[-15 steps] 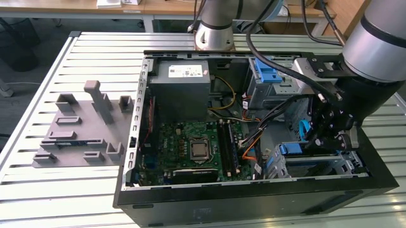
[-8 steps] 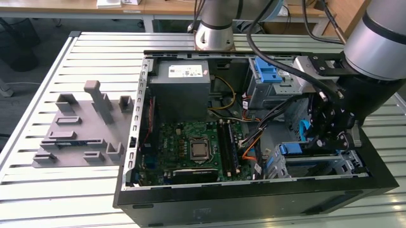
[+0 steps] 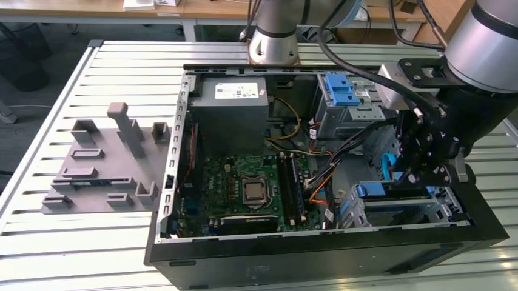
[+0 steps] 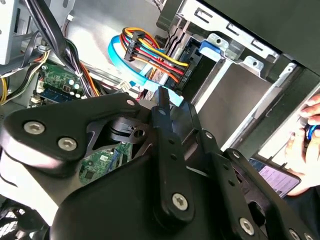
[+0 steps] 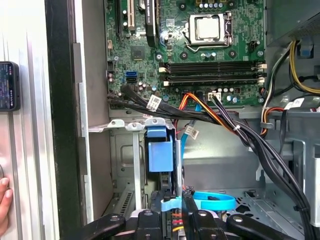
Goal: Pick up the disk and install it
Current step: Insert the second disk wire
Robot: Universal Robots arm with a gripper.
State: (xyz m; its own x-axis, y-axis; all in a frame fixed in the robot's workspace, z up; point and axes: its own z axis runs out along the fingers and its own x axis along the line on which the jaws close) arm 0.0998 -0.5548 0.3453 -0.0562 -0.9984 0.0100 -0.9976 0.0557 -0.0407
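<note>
The disk (image 3: 380, 190) stands on edge in the lower drive bay of the open computer case (image 3: 174, 182), at the exterior view's right. Its blue caddy (image 5: 160, 152) faces the first wrist view, seated between the bay's metal rails. In the second wrist view the disk's (image 4: 192, 67) black end carries a bundle of coloured power wires. My gripper (image 3: 409, 179) hangs right over the bay, and its tip (image 5: 172, 206) is at the disk's near end, where a light blue data cable (image 5: 215, 201) loops past. That cable's end lies right at my gripper's tip (image 4: 174, 100).
Black and orange cable bundles (image 5: 210, 117) cross above the bay. The motherboard (image 3: 247, 188) and the grey power supply (image 3: 230, 100) fill the case's left half. A blue latch bracket (image 3: 344, 91) sits on the upper bay. A person's hand (image 4: 305, 132) and a phone (image 5: 7, 85) are beside the case. A grey fixture (image 3: 105, 163) lies on the table.
</note>
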